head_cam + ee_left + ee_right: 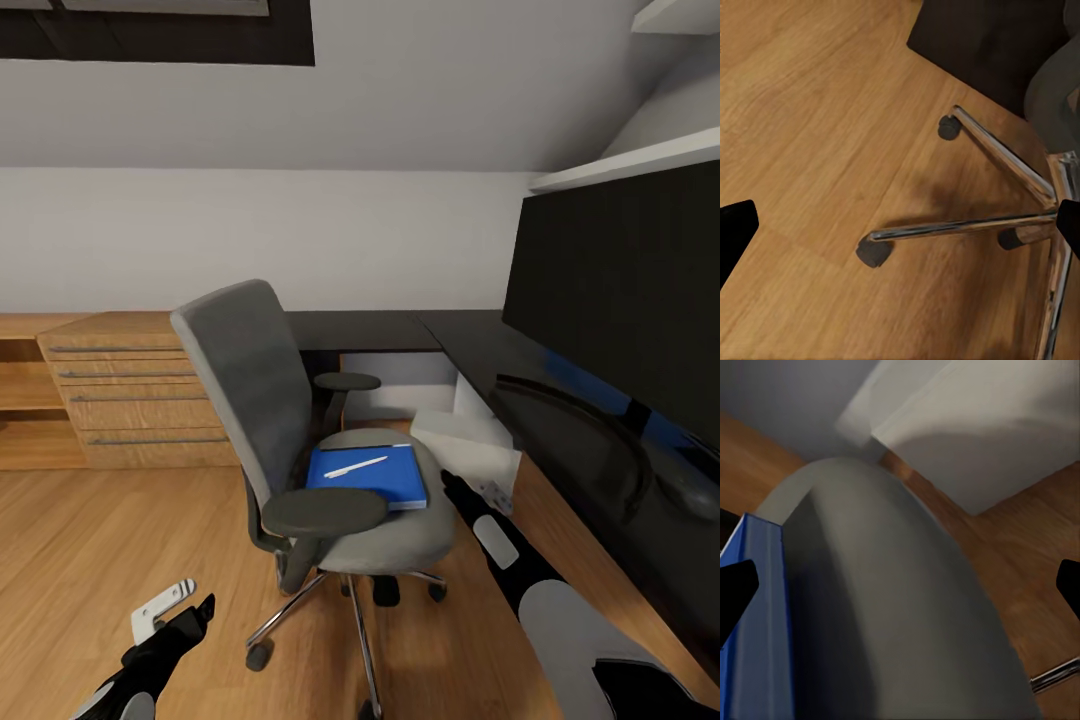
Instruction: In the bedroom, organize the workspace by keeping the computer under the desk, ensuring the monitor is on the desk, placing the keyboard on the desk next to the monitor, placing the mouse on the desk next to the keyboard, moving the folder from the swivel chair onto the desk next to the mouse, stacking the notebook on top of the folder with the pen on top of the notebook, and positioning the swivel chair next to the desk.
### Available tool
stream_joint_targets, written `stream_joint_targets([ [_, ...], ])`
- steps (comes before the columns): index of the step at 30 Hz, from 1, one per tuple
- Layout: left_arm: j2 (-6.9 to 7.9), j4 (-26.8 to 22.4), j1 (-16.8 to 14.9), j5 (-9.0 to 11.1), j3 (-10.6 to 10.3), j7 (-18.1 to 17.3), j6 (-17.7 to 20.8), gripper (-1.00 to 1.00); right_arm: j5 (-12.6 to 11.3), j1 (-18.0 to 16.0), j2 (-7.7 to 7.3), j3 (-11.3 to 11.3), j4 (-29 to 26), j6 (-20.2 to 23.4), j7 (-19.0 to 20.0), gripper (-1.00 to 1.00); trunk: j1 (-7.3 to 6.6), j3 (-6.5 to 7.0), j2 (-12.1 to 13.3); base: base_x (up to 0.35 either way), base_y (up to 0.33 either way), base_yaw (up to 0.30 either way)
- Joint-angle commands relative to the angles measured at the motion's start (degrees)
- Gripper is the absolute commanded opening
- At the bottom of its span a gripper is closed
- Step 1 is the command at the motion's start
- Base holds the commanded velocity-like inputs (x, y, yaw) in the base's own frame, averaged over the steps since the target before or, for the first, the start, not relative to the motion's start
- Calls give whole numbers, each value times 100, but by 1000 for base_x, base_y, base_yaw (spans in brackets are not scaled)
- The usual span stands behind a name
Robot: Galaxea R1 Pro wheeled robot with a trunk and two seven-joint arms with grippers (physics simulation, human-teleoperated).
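Note:
The swivel chair (300, 430) stands in the middle of the floor, its grey seat (907, 607) filling much of the right wrist view. On the seat lies the blue notebook (368, 475) (757, 622) with the white pen (355, 466) on top. The folder is hidden. My right gripper (452, 487) (900, 589) is open, low beside the seat's right edge, close to the notebook. My left gripper (175, 612) (900, 225) is open above the floor, left of the chrome base (967, 225). The monitor (620, 300) stands on the black desk (470, 345). The pale computer (470, 452) (982, 427) sits under the desk. Keyboard and mouse are out of view.
A light wooden dresser (140, 400) with bar handles lines the back wall at the left. Open wooden floor (90, 540) lies left of the chair. A white shelf (640, 160) hangs above the monitor.

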Motion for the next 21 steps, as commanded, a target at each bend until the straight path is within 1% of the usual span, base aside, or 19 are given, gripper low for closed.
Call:
stream_joint_targets([
  [1, -1, -13, 0, 60, -2, 50, 15, 100, -57, -2, -11, -13, -7, 25, -14, 100, -1, -5, -2, 3, 0, 0],
  [2, -2, -13, 0, 60, -2, 54, 13, 100, -58, -2, -16, -14, -7, 30, -14, 100, -1, -5, -2, 2, 0, 0],
  [11, -17, -15, 0, 60, -2, 69, 8, 100, -61, -2, -32, -14, -7, 48, -14, 100, 197, -166, -363, 0, 0, 0],
  [18, -9, -15, 1, 60, -2, 75, 8, 100, -62, -2, -33, -16, -7, 49, -14, 100, 215, -321, -373, 0, 0, 0],
  [21, -4, -15, 0, 60, 0, 76, 8, 100, -62, -2, -33, -37, -7, 49, -14, 100, 215, -321, -373, 0, 0, 0],
])
